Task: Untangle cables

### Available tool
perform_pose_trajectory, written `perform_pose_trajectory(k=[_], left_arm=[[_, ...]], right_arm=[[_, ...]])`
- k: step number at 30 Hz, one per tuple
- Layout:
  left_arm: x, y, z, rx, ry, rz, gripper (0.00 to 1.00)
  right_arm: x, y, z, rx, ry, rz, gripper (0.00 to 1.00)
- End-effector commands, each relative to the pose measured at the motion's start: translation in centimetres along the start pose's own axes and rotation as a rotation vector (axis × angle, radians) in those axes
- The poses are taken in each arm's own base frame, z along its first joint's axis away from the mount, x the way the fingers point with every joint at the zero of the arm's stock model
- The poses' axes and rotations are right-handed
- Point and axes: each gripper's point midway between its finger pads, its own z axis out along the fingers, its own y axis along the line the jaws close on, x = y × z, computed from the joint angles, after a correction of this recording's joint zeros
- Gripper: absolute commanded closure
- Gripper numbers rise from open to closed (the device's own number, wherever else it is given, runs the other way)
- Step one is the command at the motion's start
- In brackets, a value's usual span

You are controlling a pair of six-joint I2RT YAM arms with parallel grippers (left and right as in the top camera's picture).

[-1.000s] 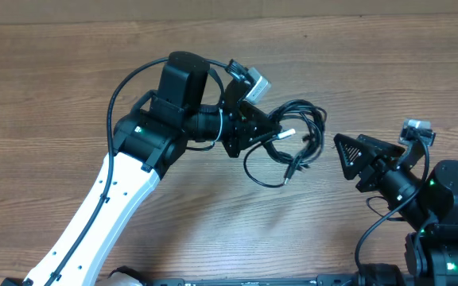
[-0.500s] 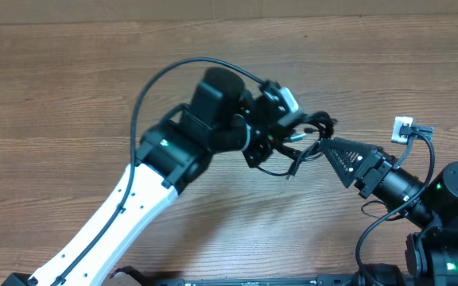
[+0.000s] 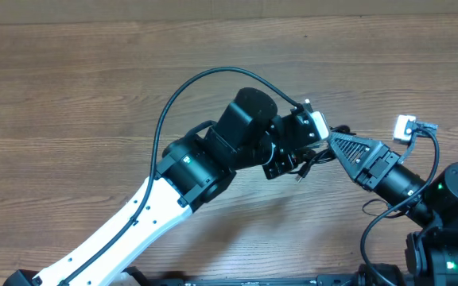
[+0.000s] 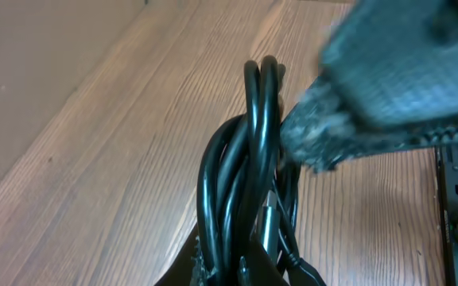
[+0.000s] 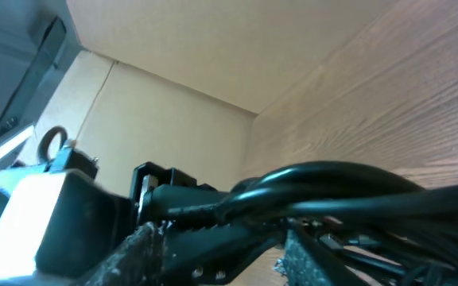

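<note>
Above the brown wood-grain tabletop (image 3: pixel 70 95) by a tan cardboard wall (image 5: pixel 213 48), the left gripper (image 3: pixel 296 159) clamps thin black cables (image 4: pixel 249 159); whether the right gripper (image 3: pixel 334 142) grips them is unclear.

I see the cables (image 4: pixel 249 175) as 1 tight bundle of glossy black loops, standing upright, strands crossing, raised above the table (image 4: pixel 94 159).

wide bare wood across the far and left parts of the table (image 3: pixel 54 87); free passage there. blocked diagonally from near-left to centre by the left arm (image 3: pixel 133 214). crowded right of centre: left gripper (image 3: pixel 296 163), cables (image 3: pixel 315 157) and right gripper (image 3: pixel 334 143) packed together, without a clear lane between.
</note>
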Motion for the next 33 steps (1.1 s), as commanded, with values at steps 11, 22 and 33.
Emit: perform_pose_trajectory(k=[11, 22, 33], left_arm=[[-1.0, -1.4, -0.8, 0.043, -0.028, 0.122, 0.96], [-2.2, -3.9, -1.1, 0.186, -0.102, 0.133, 0.96], [-2.8, -4.6, -1.4, 0.232, -0.135, 0.147, 0.96]], right_arm=[[-1.4, -3.0, 2.1, 0.078, 0.021, 0.093, 0.67], [-1.8, -3.3, 2.1, 0.094, -0.001, 0.083, 0.76], [-1.9, -4.4, 2.7, 0.119, 0.016, 0.084, 0.96]])
